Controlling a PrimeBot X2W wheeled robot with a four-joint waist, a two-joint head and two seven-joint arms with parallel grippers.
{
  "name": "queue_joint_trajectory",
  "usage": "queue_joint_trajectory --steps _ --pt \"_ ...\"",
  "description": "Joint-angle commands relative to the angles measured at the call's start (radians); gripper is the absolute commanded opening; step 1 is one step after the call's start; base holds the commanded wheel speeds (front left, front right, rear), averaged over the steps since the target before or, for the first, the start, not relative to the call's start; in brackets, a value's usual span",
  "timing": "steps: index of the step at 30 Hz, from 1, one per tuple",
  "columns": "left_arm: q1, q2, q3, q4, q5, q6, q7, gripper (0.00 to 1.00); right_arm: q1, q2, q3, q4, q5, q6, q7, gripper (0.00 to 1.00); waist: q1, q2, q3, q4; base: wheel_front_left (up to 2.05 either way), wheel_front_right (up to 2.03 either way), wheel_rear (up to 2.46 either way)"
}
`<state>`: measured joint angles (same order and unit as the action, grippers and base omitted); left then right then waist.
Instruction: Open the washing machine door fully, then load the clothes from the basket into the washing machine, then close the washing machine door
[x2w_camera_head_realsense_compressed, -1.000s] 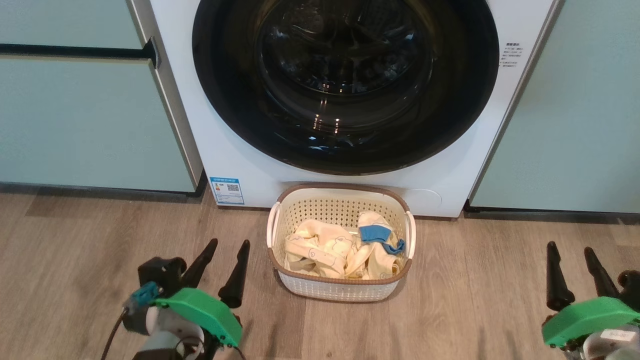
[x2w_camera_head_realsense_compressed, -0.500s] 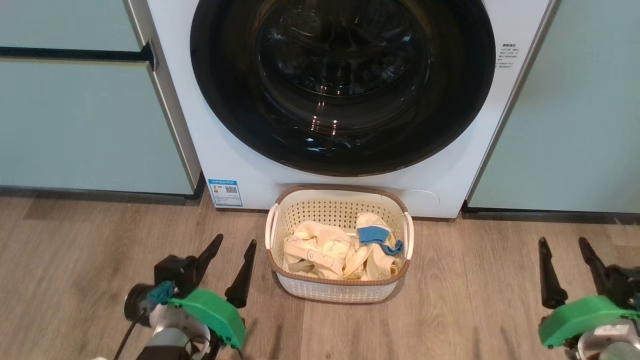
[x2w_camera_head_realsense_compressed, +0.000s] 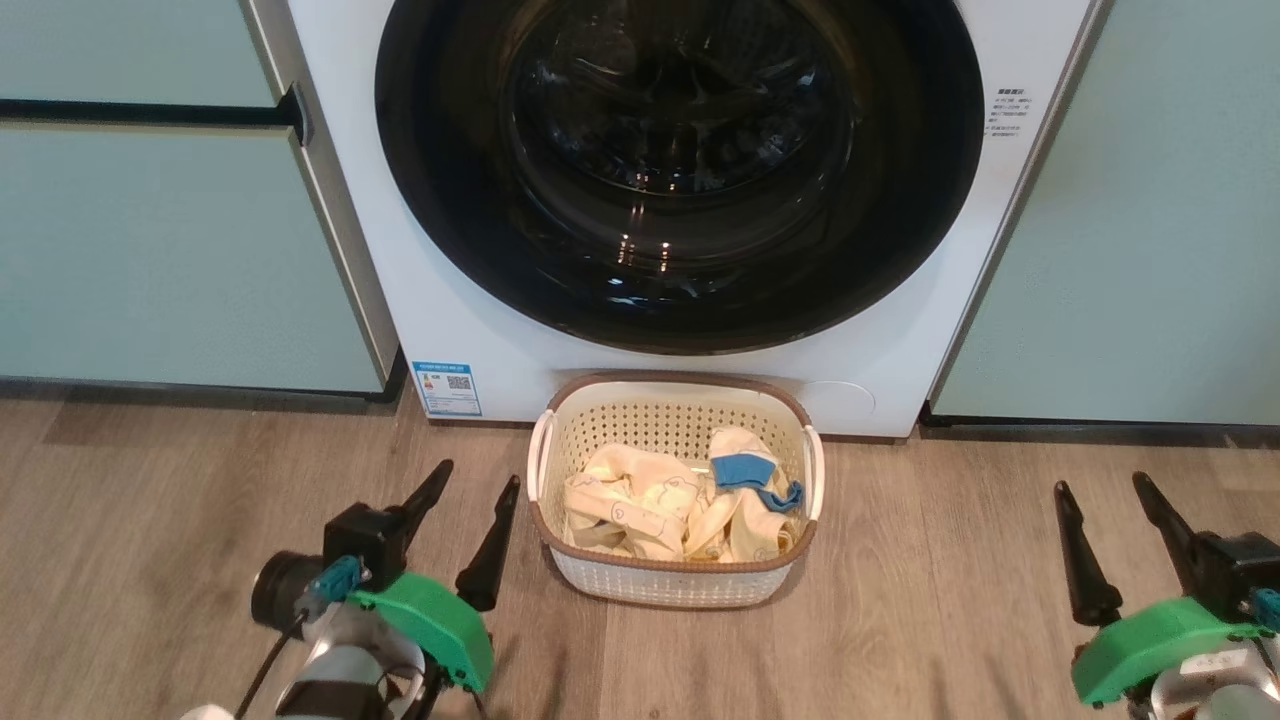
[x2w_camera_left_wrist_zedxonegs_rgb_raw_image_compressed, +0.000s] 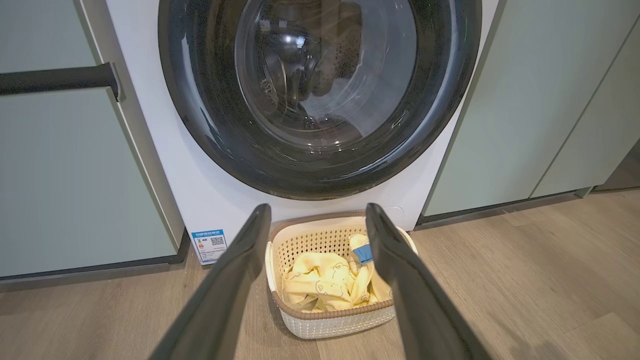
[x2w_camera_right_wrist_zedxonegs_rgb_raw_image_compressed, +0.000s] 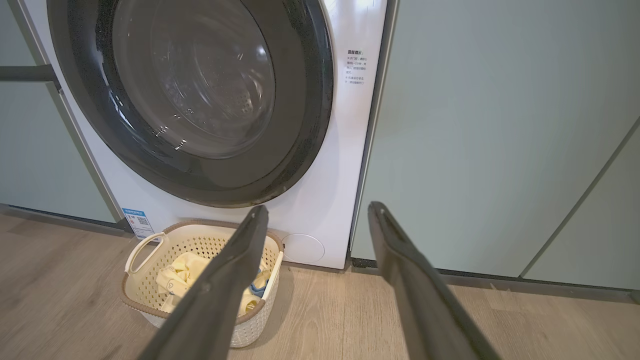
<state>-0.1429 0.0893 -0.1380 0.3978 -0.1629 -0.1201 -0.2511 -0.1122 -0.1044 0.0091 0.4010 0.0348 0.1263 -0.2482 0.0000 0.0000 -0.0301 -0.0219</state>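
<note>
Head view, and the washing machine door (x2w_camera_head_realsense_compressed: 680, 170) sits shut against the white washing machine (x2w_camera_head_realsense_compressed: 470, 330), so step one is not yet begun. It is a glossy black ring with a bulging glass bowl in the middle, reflections all over it. Right below, hard by the machine's front, the basket (x2w_camera_head_realsense_compressed: 660, 590) stands on the wooden floor (x2w_camera_head_realsense_compressed: 150, 540): cream plastic, perforated walls, brown rim, white handles. It looks parked there to keep the carry short. Inside, the clothes (x2w_camera_head_realsense_compressed: 640, 505) lie crumpled, soft pale yellow cloth with a blue trim (x2w_camera_head_realsense_compressed: 748, 470) on top. Left gripper (x2w_camera_head_realsense_compressed: 479, 473) hovers near the basket's left side, fingers spread, holding nothing; right gripper (x2w_camera_head_realsense_compressed: 1100, 483) hangs well off right, likewise spread and empty. Matte teal cabinets (x2w_camera_head_realsense_compressed: 150, 250) flank the machine
</note>
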Motion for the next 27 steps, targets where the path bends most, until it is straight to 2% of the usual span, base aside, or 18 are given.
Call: queue_joint_trajectory --steps 1,18,27 --pt "-0.057 0.021 0.032 -0.025 -0.003 0.006 -0.011 1.0 -0.053 -0.02 0.016 -0.033 -0.003 0.004 -0.014 1.0 0.0 0.0 0.0 0.0 0.0 0.0 0.0" --pt "-0.062 0.029 0.021 -0.016 -0.001 0.01 -0.011 1.0 -0.05 -0.018 0.01 -0.037 0.001 0.004 -0.014 1.0 0.0 0.0 0.002 -0.002 0.02 0.02 -0.03" --pt "-0.064 0.031 0.014 -0.023 0.004 0.016 -0.011 1.0 -0.05 -0.016 0.007 -0.039 -0.002 0.004 -0.014 1.0 0.0 0.0 0.01 -0.005 0.56 0.56 -1.13"
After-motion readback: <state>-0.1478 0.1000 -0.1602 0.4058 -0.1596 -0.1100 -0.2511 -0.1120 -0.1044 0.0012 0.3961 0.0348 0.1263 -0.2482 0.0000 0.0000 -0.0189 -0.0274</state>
